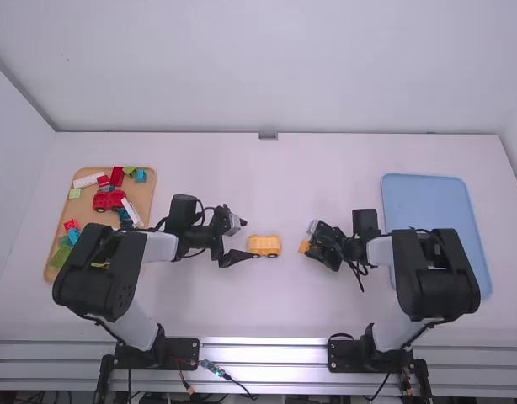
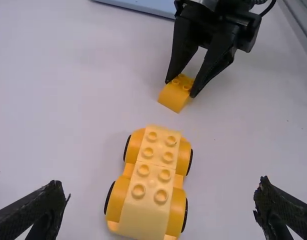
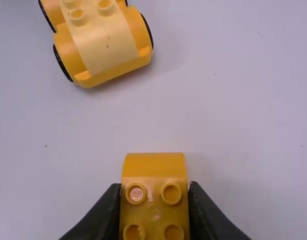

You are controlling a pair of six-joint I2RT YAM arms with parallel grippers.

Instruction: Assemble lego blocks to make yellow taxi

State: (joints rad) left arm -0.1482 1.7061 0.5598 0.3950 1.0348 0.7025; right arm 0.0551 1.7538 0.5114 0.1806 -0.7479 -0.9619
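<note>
Car base [image 2: 151, 197], yellow with black tyres [image 2: 185, 216] on its wheels, stands upright near the middle of the desk [image 1: 267, 189], between the two arms. Along its top run bare studs in two rows, on paler yellow pieces. Near it, towards the right arm, is a darker yellow block [image 3: 153, 167] with a curved, studless side and round studs on top; the pictures don't make clear whether it touches the desk.

The right fingers [image 1: 316, 251] are closed on that block, one against each side. On the car's other side, the left fingers [image 1: 236, 258] are spread wide with nothing between them, their tips near the car base but apart from it.

Farther out, past the left arm, a tan tray [image 1: 82, 210] carries loose pieces: a red vehicle [image 1: 109, 200], a long white brick [image 1: 88, 179], and small red, green and blue blocks. Over on the other side of the desk lies a light blue tray [image 1: 423, 195], with part of the right arm [image 1: 435, 269] above it.
</note>
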